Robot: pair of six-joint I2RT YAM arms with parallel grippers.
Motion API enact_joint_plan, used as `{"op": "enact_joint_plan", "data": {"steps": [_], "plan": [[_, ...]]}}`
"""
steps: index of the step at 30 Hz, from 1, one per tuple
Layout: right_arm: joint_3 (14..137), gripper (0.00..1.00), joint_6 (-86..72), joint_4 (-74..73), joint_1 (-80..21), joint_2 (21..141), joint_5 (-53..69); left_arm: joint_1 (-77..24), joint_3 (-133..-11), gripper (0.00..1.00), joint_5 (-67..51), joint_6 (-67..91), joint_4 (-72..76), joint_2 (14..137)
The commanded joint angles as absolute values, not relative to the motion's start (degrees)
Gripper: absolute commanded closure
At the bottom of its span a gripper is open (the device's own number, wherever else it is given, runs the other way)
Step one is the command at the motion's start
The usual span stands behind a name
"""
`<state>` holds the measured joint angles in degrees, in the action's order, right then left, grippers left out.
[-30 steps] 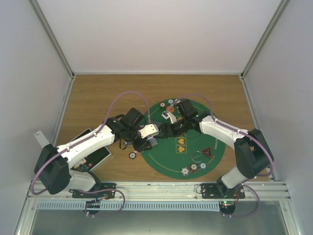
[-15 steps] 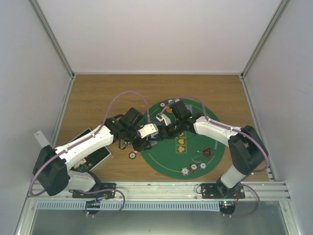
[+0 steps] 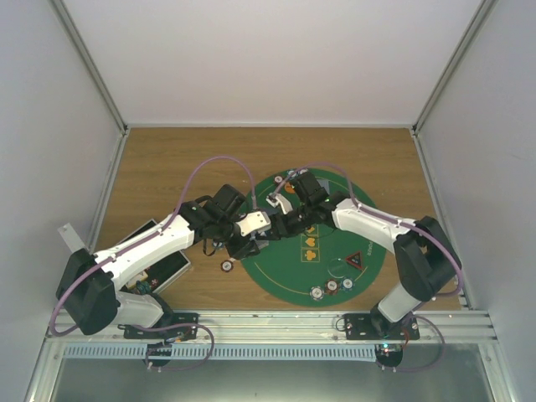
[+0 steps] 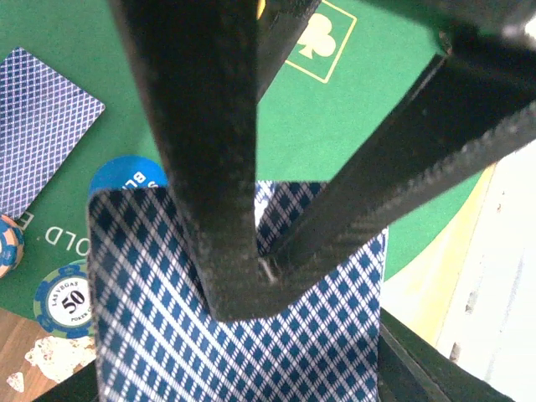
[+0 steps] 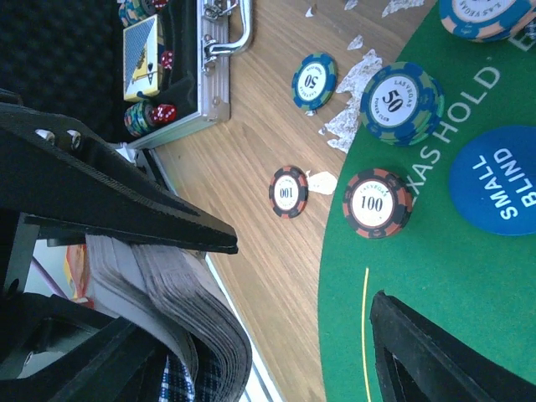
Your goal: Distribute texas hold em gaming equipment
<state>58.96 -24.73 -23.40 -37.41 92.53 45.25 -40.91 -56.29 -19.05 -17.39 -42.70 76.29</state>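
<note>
Above mat (image 4: pixel 352 126) edge: left hand (image 4: pixel 251 285) clamps card deck (image 4: pixel 151 327), faces hidden; right hand (image 5: pixel 306 272) agape.

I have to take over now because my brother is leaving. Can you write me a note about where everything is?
Left gripper: shut on the card deck.
Right gripper: open, close to the deck.
On the green mat: one card, the blue Small Blind disc, a 100 chip, a 50 chip.
Two more chips lie on the wood, off the mat.
To do: probably dealing more cards.
</note>
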Motion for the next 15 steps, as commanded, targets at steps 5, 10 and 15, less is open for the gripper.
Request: {"op": "enact_joint_plan", "data": {"steps": [5, 10, 15], "plan": [[57.79, 0.36, -23.13, -26.43, -35.71, 90.64, 42.8, -41.31, -56.51, 0.47, -19.52, -17.64, -40.17, 74.97], [57.44, 0.41, -23.03, -26.63, -35.27, 89.8, 43.0, -41.31, -56.51, 0.47, -19.39, -17.69, -40.16, 74.97], [57.39, 0.51, -22.85, -26.14, -35.07, 88.84, 45.1, -41.32, -56.51, 0.47, -19.36, -17.67, -40.16, 75.19]]}}
